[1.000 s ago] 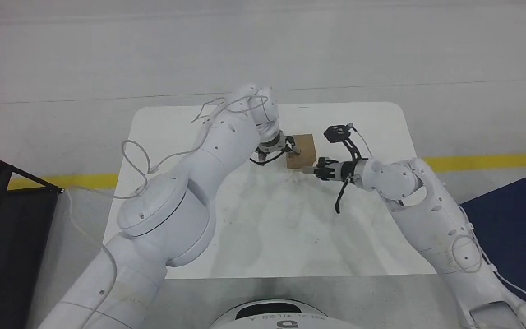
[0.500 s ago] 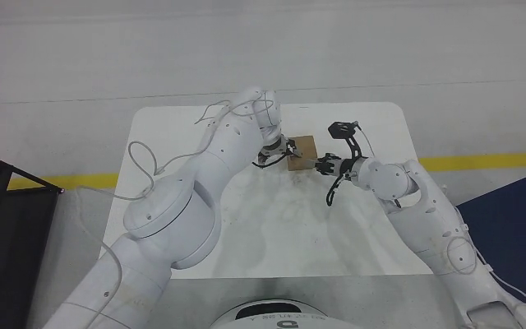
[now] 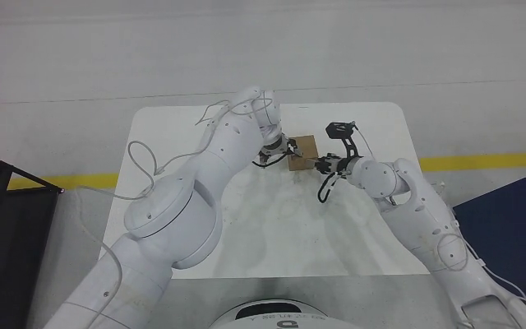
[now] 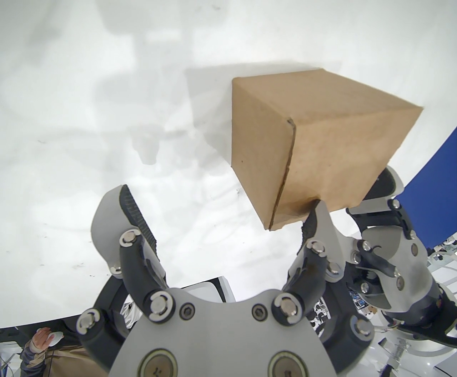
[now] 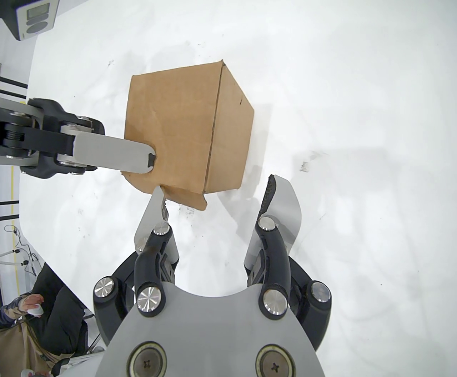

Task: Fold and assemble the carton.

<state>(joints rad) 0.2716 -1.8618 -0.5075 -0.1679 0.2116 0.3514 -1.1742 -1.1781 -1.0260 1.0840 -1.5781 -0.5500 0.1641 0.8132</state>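
A small brown carton [image 3: 302,150], folded into a box shape, stands on the white table [image 3: 246,230] near its back middle. My left gripper [image 3: 281,150] is at one side of it, open; in the left wrist view [image 4: 217,210] one fingertip [image 4: 314,217] touches the carton's [image 4: 321,142] near edge. My right gripper [image 3: 323,164] is at the opposite side, open. In the right wrist view [image 5: 217,198] one fingertip [image 5: 162,203] meets a small flap at the carton's [image 5: 182,132] edge, while the left arm's finger [image 5: 117,157] presses its side.
The right arm's black camera bracket sits just behind the right gripper, close to the carton. Bare table surface spreads in front of the carton.
The right gripper has moved in toward the carton until its finger reaches it. The left arm has shifted slightly and stays against the carton.
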